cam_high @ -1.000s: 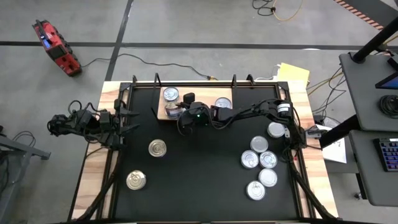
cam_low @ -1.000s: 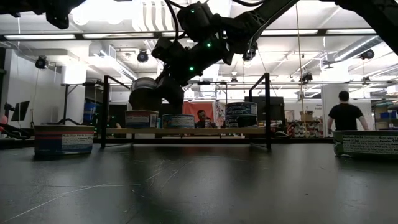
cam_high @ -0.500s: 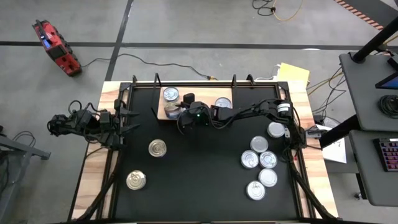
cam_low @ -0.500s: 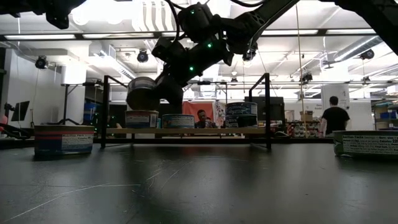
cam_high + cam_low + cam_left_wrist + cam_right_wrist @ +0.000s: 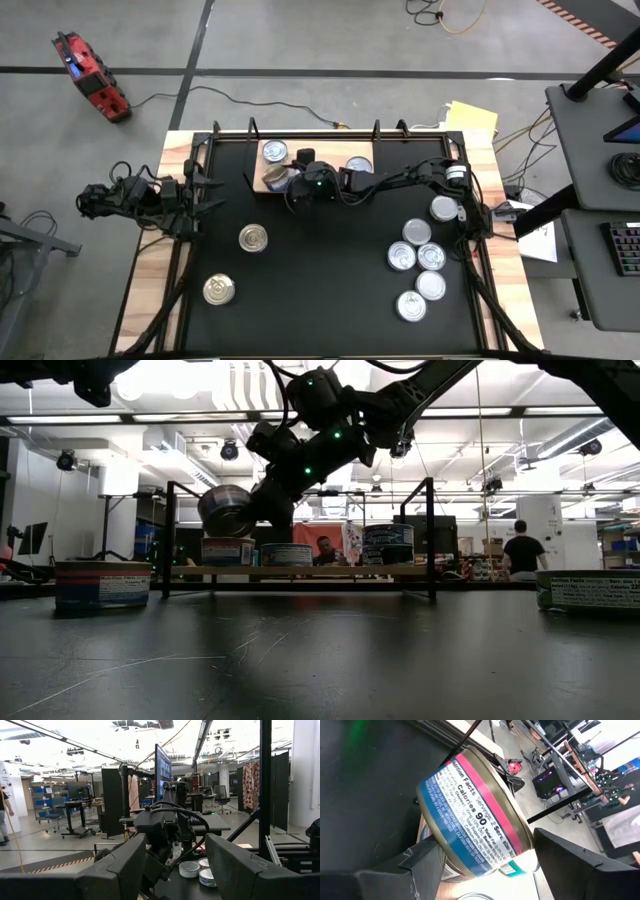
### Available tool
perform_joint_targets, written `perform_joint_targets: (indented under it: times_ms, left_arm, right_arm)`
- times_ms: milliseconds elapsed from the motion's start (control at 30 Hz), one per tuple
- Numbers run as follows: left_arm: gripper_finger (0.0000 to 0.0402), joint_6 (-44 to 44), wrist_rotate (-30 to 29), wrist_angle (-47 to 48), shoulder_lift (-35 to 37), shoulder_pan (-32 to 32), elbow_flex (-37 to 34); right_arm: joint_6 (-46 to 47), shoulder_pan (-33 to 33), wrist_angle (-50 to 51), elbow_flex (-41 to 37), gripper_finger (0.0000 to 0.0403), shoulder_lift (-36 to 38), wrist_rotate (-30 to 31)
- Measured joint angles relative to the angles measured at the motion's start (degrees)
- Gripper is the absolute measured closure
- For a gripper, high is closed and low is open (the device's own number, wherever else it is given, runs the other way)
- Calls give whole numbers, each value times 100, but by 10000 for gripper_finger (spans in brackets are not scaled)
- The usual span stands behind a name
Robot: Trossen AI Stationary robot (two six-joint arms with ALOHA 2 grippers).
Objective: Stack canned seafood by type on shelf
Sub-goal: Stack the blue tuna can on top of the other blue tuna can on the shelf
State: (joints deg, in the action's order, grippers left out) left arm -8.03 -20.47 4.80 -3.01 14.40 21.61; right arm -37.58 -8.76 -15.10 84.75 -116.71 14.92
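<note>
Right gripper [image 5: 240,510] sits over the shelf's [image 5: 318,184] left end; I see a tilted seafood can [image 5: 475,817] between its fingers, held in the air above the shelf. Left gripper [image 5: 172,865] waits, parted, at the table's left edge.

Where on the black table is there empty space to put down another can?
The widest bare stretch is the black table's middle and near side, between the two gold-topped cans on the left and the silver-topped cluster on the right. The shelf at the far edge is crowded: cans sit there, and the right gripper hangs over it with a tilted can.
</note>
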Motion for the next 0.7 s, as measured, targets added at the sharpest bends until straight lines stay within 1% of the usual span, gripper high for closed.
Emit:
perform_joint_targets:
  times_ms: [267, 700]
  left_arm:
    - [212, 0, 0, 8, 0, 0, 0]
    - [212, 0, 0, 4, 0, 0, 0]
  right_arm:
    - [-5, -19, 221, 0, 110, -1, 3]
    - [262, -93, 254, 0, 142, -2, 5]
